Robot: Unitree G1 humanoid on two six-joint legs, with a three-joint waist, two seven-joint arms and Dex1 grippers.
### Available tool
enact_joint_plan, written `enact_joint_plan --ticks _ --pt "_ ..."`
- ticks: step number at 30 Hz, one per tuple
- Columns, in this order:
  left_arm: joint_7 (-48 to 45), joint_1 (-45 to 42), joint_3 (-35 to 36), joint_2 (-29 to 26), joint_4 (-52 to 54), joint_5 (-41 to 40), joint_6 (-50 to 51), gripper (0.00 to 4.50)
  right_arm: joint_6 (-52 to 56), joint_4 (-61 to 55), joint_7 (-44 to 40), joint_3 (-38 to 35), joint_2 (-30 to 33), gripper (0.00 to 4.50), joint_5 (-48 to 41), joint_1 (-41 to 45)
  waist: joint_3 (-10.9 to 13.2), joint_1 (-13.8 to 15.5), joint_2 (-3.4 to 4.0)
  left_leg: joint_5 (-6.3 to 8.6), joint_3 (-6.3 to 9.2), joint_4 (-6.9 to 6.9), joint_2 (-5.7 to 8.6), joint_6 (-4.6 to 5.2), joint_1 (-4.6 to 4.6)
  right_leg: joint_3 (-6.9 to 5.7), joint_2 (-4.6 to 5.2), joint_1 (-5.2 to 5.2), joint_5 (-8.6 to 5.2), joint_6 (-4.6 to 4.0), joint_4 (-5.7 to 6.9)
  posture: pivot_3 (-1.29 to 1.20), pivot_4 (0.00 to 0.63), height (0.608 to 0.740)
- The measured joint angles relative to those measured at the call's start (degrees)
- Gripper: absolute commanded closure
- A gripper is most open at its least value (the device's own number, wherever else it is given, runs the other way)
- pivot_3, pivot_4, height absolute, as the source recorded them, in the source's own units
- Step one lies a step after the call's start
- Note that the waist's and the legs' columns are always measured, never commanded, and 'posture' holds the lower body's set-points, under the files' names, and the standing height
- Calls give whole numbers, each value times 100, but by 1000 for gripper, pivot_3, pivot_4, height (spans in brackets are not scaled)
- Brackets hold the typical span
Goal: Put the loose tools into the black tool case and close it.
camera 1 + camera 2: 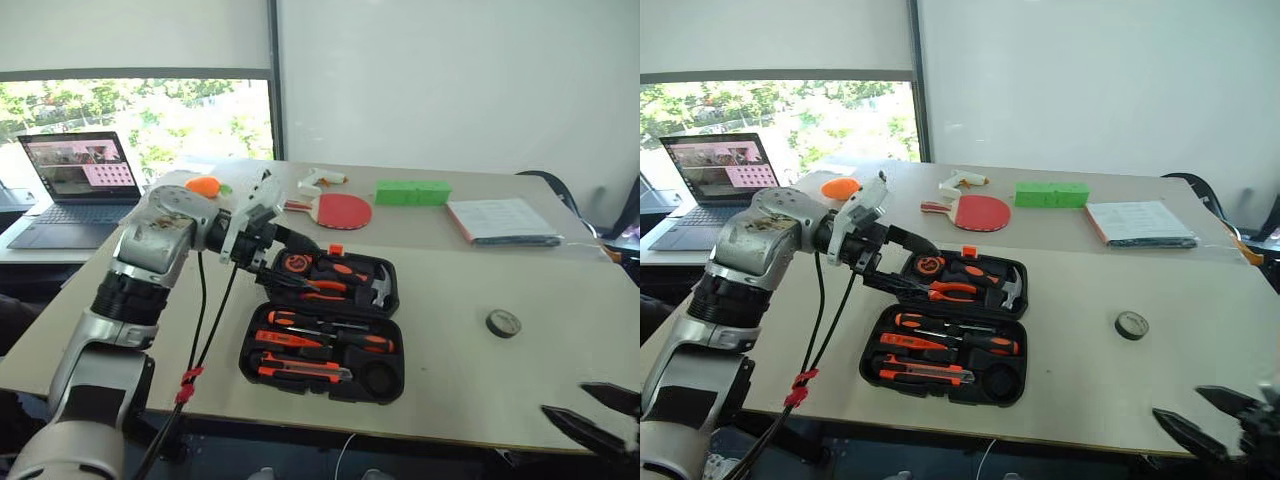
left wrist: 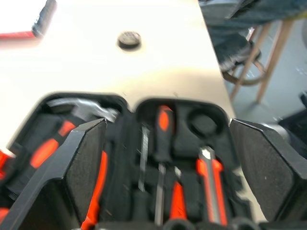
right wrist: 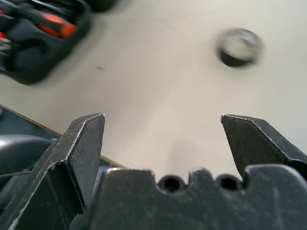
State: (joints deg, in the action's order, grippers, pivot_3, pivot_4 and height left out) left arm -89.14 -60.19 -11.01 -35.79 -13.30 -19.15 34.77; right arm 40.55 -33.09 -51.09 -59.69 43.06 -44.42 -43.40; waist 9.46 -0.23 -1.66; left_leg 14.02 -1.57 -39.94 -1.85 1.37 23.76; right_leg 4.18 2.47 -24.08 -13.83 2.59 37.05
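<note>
On the desk, the left gripper hovers with its fingers apart over the far left part of the black tool case. The case lies open near the front edge of the desk, with orange-handled tools in its recesses. To the right, the small black tape roll lies alone, well apart from the case. At the front right corner, the right gripper hangs with fingers wide apart, holding nothing.
</note>
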Motion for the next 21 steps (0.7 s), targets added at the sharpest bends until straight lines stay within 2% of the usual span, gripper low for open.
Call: enact_joint_plan --ticks 3,5,8,9,12,16,21 --pt "-68 -44 77 22 4 -156 2 77 -131 288 -128 82 317 0 196 305 -2 -112 5 0 -2 9 -1 0 -4 9 -4 -5 0 -5 5 0 150 738" --pt "-55 -73 173 19 43 -298 30 77 -201 543 -130 469 784 0 404 761 -2 -182 5 -1 -2 11 -2 -1 -14 12 -7 0 1 -8 6 0 150 738" --pt "40 -103 325 42 271 -540 176 77 -296 1088 -59 1540 1477 0 777 1923 -1 -221 5 -2 -2 12 1 -3 -17 16 -7 0 1 -7 7 0 150 738" --pt "76 -74 354 4 420 -623 260 77 -306 1377 2 2096 1667 0 942 2491 -1 -220 12 -3 -3 15 3 -4 -20 17 -6 2 1 -8 8 0 150 738" --pt "159 -20 399 -12 608 -791 360 77 -318 1958 130 3262 1854 0 1313 3680 -3 -202 18 -3 -3 20 4 -4 -9 18 -6 -10 20 -42 9 0 150 738" --pt "362 72 550 -95 844 -992 558 77 -310 3016 148 4906 1835 0 2062 5420 -1 -164 19 -2 -2 15 6 -3 7 13 -2 -21 20 -42 5 0 150 738" --pt "533 231 692 -277 1081 -1130 674 77 -446 4354 15 6060 1608 0 2896 6641 -2 -84 20 -1 -6 15 9 -2 9 12 2 -21 19 -39 1 0 150 738"
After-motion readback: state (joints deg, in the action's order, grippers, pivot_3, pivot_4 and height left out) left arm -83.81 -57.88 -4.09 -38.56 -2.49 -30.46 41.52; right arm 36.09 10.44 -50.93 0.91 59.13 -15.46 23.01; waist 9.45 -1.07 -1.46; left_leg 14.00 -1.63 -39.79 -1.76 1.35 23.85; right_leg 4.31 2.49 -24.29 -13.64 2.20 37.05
